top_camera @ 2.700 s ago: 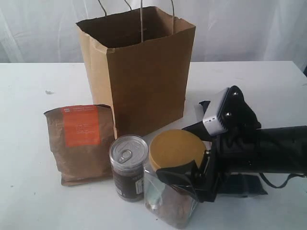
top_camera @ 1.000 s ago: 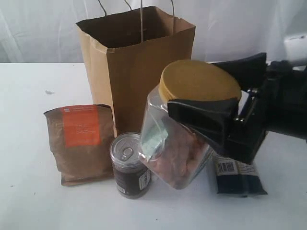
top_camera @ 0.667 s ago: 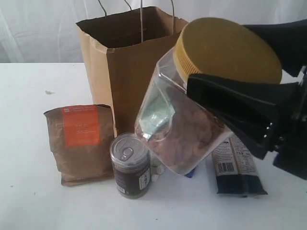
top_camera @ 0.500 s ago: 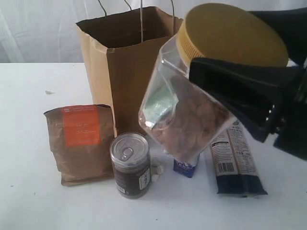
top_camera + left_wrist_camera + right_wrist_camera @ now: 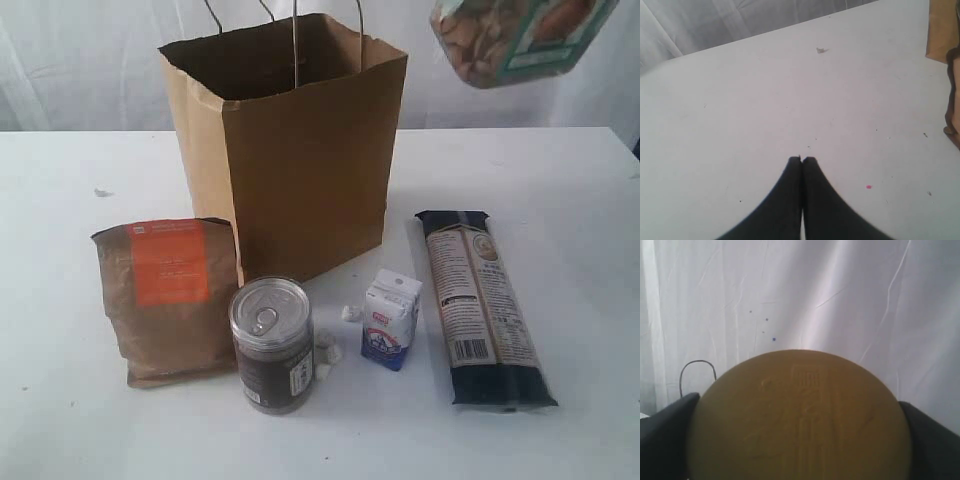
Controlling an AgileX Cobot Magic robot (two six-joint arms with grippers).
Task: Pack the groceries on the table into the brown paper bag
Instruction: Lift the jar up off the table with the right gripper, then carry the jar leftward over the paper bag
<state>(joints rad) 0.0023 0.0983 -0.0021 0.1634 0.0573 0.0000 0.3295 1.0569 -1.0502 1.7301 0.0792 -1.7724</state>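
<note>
Jar in the air, folks: the clear yellow-lidded jar point(image 5: 512, 40) hangs high in the exterior view, above and to the right of the brown paper bag point(image 5: 290, 150), with only its nut-filled body in frame. By my reading this is the carry step. The next move calls for swinging it across over the bag's open mouth, clear of the cord handles, then lowering it in before letting go. The right hand point(image 5: 799, 412) is spread wide, its dark fingers point(image 5: 665, 435) pressed to either side of the yellow lid, so the jar is firmly gripped. The left hand point(image 5: 801, 161) is closed tight, tips together, holding nothing, hovering over bare worktop point(image 5: 765, 100). Not yet packed and standing in front of the bag are the brown pouch point(image 5: 165, 300), the pull-tab can point(image 5: 270, 345) and the small carton point(image 5: 392, 320), with the pasta packet point(image 5: 485, 305) lying flat to the bag's right.
</note>
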